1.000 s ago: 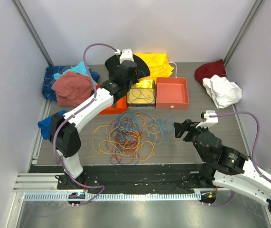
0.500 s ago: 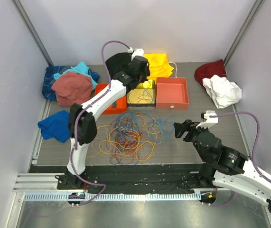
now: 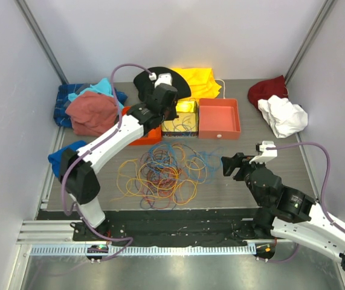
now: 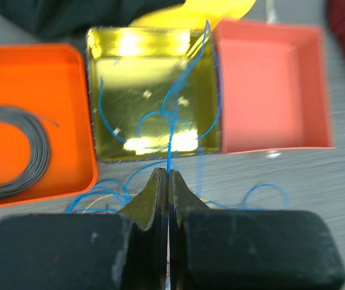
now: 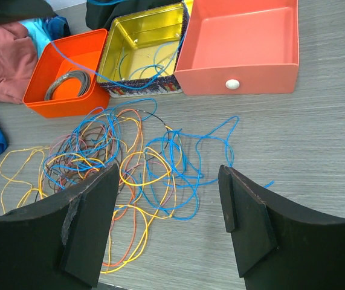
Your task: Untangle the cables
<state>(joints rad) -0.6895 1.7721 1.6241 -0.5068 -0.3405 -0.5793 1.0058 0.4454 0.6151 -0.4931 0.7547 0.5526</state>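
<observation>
The cables lie as a loose tangle of orange, yellow, blue, red and purple loops on the table's middle, also in the right wrist view. My left gripper hangs over the yellow tin and is shut on one blue cable. This cable runs from the jaws into the tin and loops there. My right gripper is open and empty, just right of the tangle and above the table.
An orange tray with a grey coil stands left of the tin; a salmon tray stands right of it. Cloth heaps lie at the back left, back middle and back right. A blue cloth lies left.
My left arm swung right over the back of the tin, then came back left and nearer, still shut. The right arm has not moved.
</observation>
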